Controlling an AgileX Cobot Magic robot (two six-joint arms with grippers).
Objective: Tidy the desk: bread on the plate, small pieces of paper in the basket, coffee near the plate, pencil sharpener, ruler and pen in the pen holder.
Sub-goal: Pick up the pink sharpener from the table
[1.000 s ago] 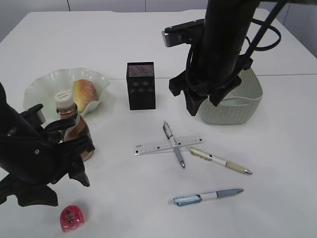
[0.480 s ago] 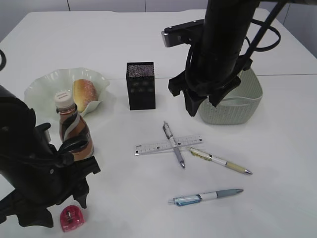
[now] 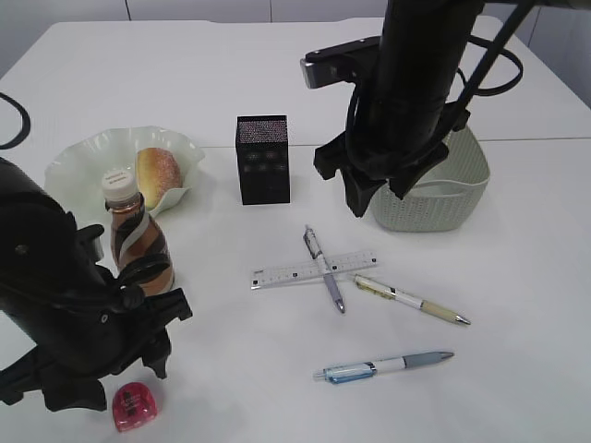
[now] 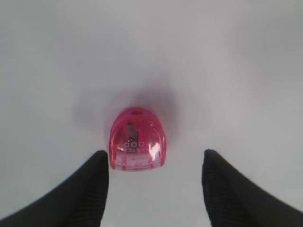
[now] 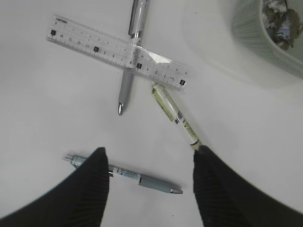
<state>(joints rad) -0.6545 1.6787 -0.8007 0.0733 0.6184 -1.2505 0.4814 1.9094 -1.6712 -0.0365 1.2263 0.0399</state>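
**Left gripper over the pencil sharpener, right gripper above the pens**

The left gripper is low over the white table at the near left corner. Its two fingers are spread wide and hold nothing. The pink pencil sharpener lies flat on the table just in front of the gap between them, and no finger touches it. In the exterior view the sharpener shows just below the black left arm.

The right gripper is also wide open and empty. It hangs high above the table, in front of the basket. Under it lies the clear ruler, with a grey pen crossing under it. A pale yellow pen lies just beside the right end of the ruler. A blue pen lies apart, nearer to the camera.

The black pen holder stands upright in the middle of the table, well apart from the pens. The basket holds small pieces of paper. The bread lies on the wavy white plate at the left. The coffee bottle stands upright just in front of the plate, near the left arm.
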